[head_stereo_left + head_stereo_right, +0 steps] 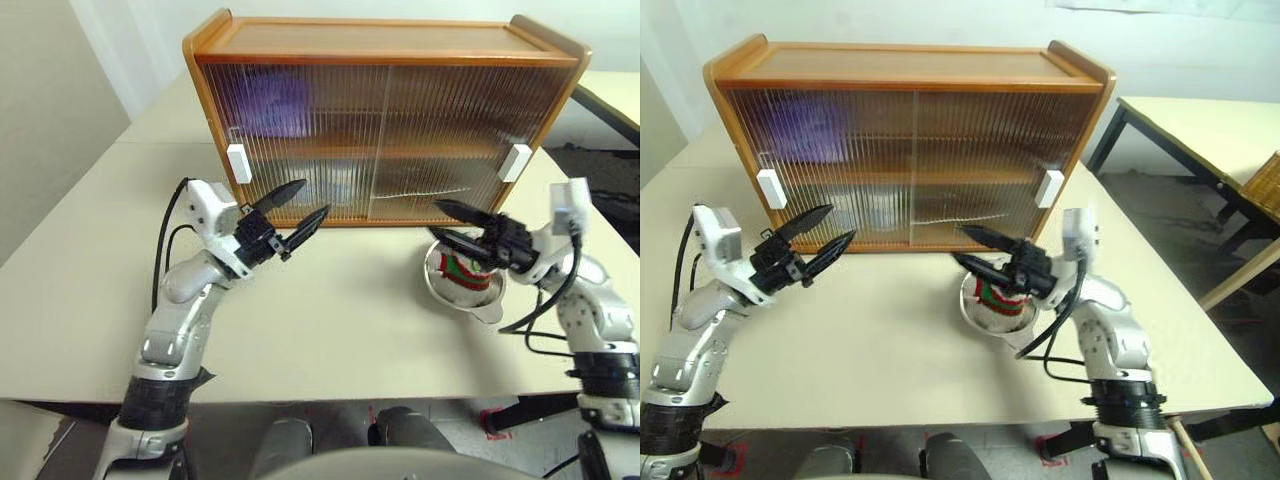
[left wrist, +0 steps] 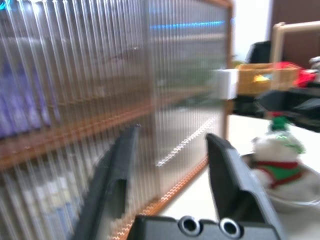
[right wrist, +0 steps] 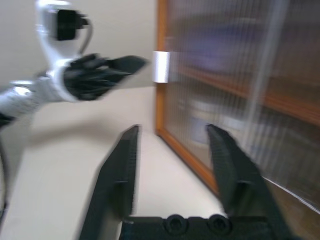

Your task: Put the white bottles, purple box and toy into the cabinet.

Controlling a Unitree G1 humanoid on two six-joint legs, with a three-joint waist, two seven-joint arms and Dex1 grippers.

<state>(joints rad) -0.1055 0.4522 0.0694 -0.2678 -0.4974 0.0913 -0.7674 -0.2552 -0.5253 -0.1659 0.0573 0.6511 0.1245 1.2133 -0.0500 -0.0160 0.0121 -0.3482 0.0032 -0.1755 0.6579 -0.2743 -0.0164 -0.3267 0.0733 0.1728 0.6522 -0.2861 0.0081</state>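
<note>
The left tool (image 1: 300, 213) hovered over the desk (image 1: 330, 320) with its two black fingers apart and nothing between them, and the right tool (image 1: 445, 223) likewise stood open and empty just above the toy (image 1: 468, 272), which sat in a steel bowl (image 1: 482, 303) beneath its fingertips. Beyond both tools stood the cabinet (image 1: 385, 125), its two ribbed sliding doors closed. Behind the doors, the purple box (image 1: 270, 100) showed as a lilac blur on the upper shelf above the left tool, and pale shapes, perhaps the white bottles (image 1: 335, 185), on the lower shelf.
</note>
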